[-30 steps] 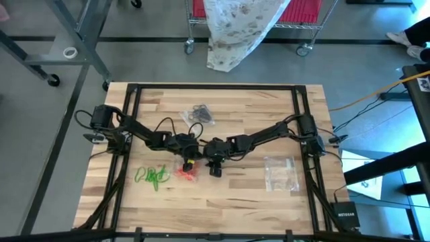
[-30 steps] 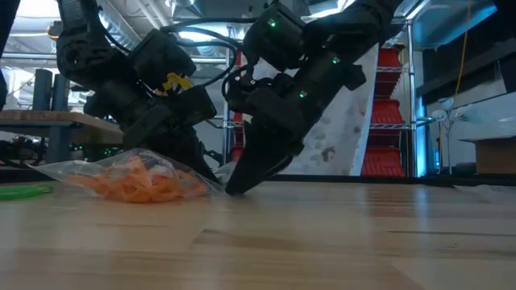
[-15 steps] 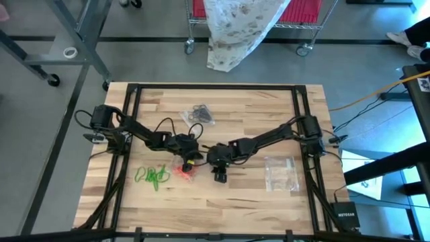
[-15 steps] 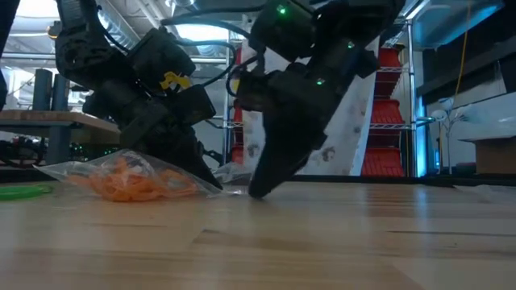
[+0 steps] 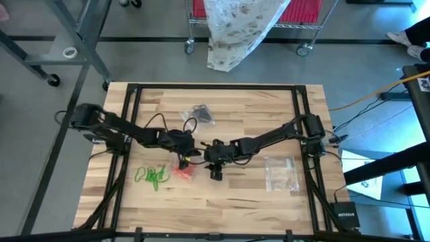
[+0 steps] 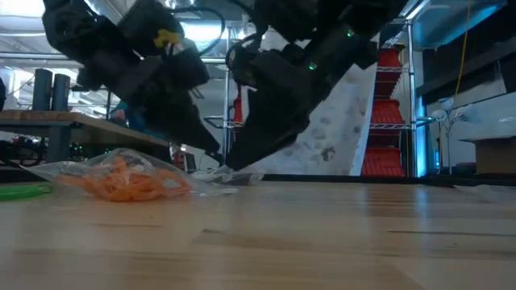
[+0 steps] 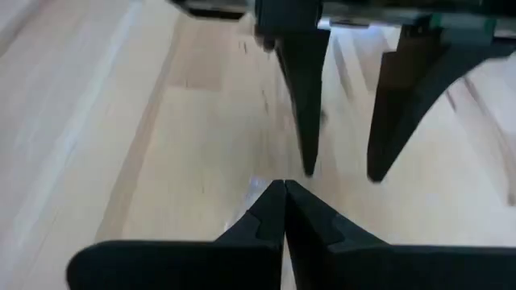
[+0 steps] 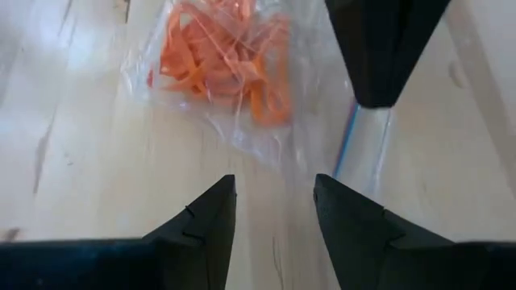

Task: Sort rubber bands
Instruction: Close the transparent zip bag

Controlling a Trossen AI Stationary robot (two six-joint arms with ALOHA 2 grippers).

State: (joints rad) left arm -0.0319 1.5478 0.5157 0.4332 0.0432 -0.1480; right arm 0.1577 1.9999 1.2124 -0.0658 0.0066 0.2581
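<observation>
2 grippers mid wooden table (image 5: 222,195), left (image 7: 284,187) pinched, perhaps on bag (image 8: 242,89), right (image 8: 274,201) apart.

Orange-red rubber bands (image 8: 222,60) lie heaped inside a clear bag (image 8: 266,137) flat on the counter (image 5: 255,195), near its middle. Loose bright green rubber bands (image 5: 152,176) lie tangled toward the left edge, just beside the orange ones. Black rubber bands (image 5: 201,113) sit in another clear bag nearer the far edge.
</observation>
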